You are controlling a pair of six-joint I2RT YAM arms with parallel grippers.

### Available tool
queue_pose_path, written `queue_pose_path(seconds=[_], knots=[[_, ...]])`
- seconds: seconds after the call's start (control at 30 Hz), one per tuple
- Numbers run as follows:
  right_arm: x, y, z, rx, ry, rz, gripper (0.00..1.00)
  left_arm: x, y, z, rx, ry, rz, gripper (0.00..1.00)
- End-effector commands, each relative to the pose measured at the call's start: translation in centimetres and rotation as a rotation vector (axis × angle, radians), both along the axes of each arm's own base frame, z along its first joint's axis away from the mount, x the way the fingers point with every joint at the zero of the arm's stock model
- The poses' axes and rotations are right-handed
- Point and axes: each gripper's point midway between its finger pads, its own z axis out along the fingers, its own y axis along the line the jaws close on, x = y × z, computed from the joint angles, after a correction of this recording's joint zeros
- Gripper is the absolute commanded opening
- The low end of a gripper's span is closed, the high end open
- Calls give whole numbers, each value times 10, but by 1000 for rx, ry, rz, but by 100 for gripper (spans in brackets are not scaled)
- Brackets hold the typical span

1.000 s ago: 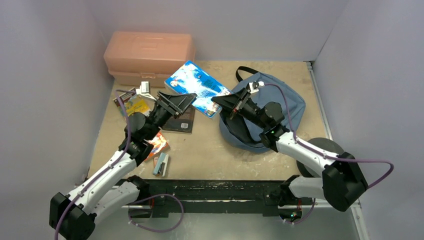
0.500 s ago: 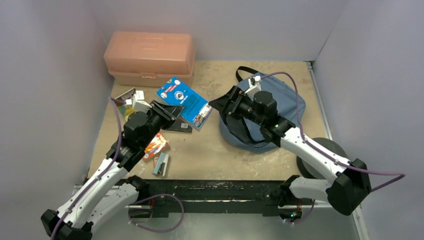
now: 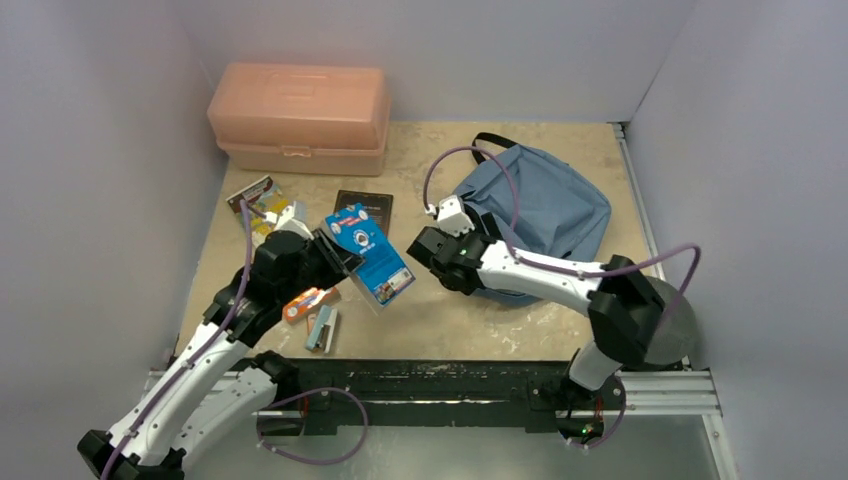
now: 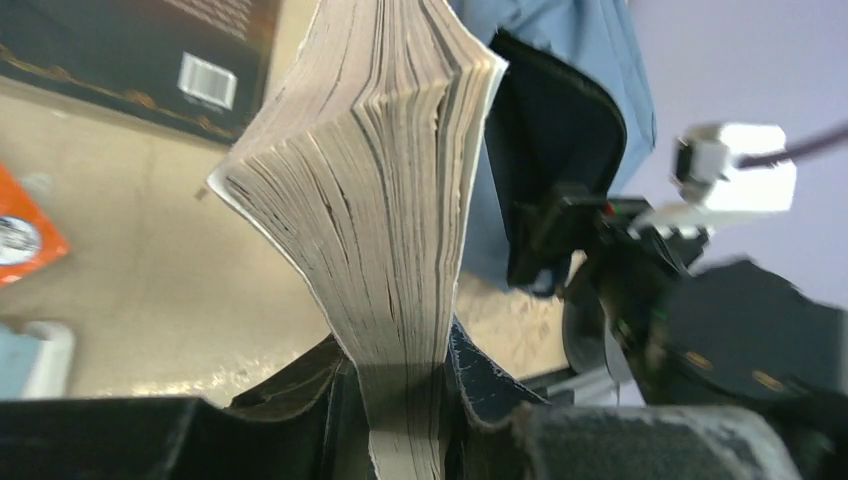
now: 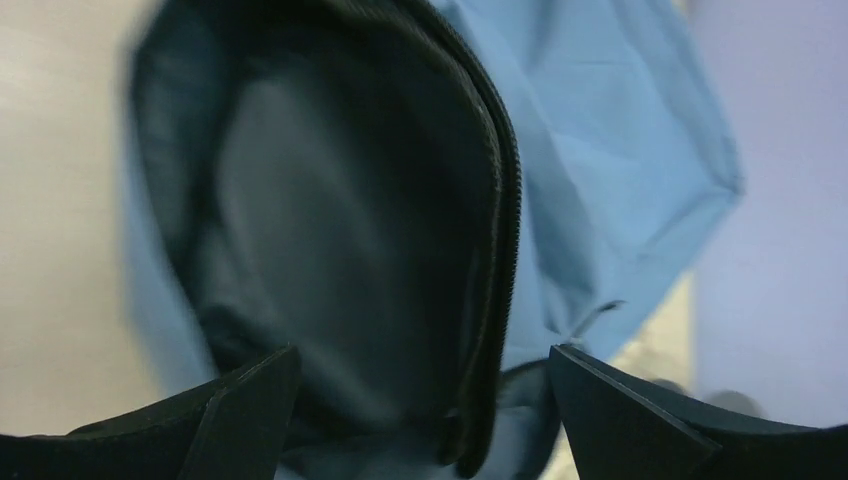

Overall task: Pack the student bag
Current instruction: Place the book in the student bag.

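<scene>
Student bag (image 3: 548,205): soft dusty-blue fabric backpack with black webbing straps, lying flat on the right half of the tan tabletop (image 3: 450,310), mouth facing left toward the middle.

Nearest the bases: small grey-blue stapler (image 3: 322,328) and orange packet (image 3: 308,302), both loose on the table beside the left arm.

Left gripper (image 3: 335,258) is clamped on the open page edge of a thick blue-covered paperback book (image 3: 368,255), which is lifted off the table. In the wrist view its pages (image 4: 385,220) fan out, pointing toward the bag's opening.

Right gripper (image 3: 430,252) has its jaws spread wide and holds nothing. It sits right at the bag's left edge; its wrist view looks straight into the dark lining (image 5: 330,250), with the zipper rim (image 5: 500,220) between the fingers. Can't tell if the fingers touch fabric.

Handling call: the bag is light, limp and not fragile, and the mouth will sag shut unless held. Best hold looks like the upper zipper lip, pinched and lifted. The straps would just drag the whole bag.

Further back: dark hardcover book (image 3: 362,203) flat on the table, then a rigid salmon-pink plastic box (image 3: 300,118) against the far wall.
</scene>
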Motion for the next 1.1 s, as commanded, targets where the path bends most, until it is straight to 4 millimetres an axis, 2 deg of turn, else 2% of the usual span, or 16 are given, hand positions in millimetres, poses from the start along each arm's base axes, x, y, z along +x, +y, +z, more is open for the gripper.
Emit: queue_pose_path(seconds=[0.0, 0.07, 0.13, 0.17, 0.23, 0.27, 0.33, 0.37, 0.47, 0.6, 0.8, 0.93, 1.07], knots=[[10, -47, 43, -241, -184, -156, 99, -8, -45, 24, -196, -40, -197, 0], [18, -46, 38, -227, -178, -135, 97, -11, -53, 16, -229, -2, -228, 0], [32, -57, 27, -190, -145, -141, 87, -10, -63, 15, -290, 2, -253, 0], [40, -57, 25, -147, -135, -138, 74, -10, -67, 12, -317, 11, -262, 0], [46, -56, 32, -104, -137, -122, 40, -9, -74, 11, -372, 18, -277, 0], [48, -51, 42, -84, -141, -87, 29, -8, -78, 12, -405, 21, -286, 0], [48, -28, 54, 25, -103, 25, 3, -5, -86, 21, -464, -8, -308, 0], [47, -19, 63, 67, -92, 66, 0, -3, -90, 26, -487, -21, -316, 0], [43, -7, 83, 123, -50, 135, 0, 10, -98, 33, -536, -26, -297, 0], [42, -10, 105, 127, -43, 138, 0, 29, -114, 34, -523, 11, -253, 0], [49, -5, 136, 224, -92, 159, 0, 38, -163, 44, -540, 17, -325, 0], [53, 1, 143, 253, -105, 172, 0, 45, -175, 24, -518, 70, -312, 0], [55, 3, 147, 279, -117, 169, 0, 60, -185, 15, -523, 54, -285, 0]])
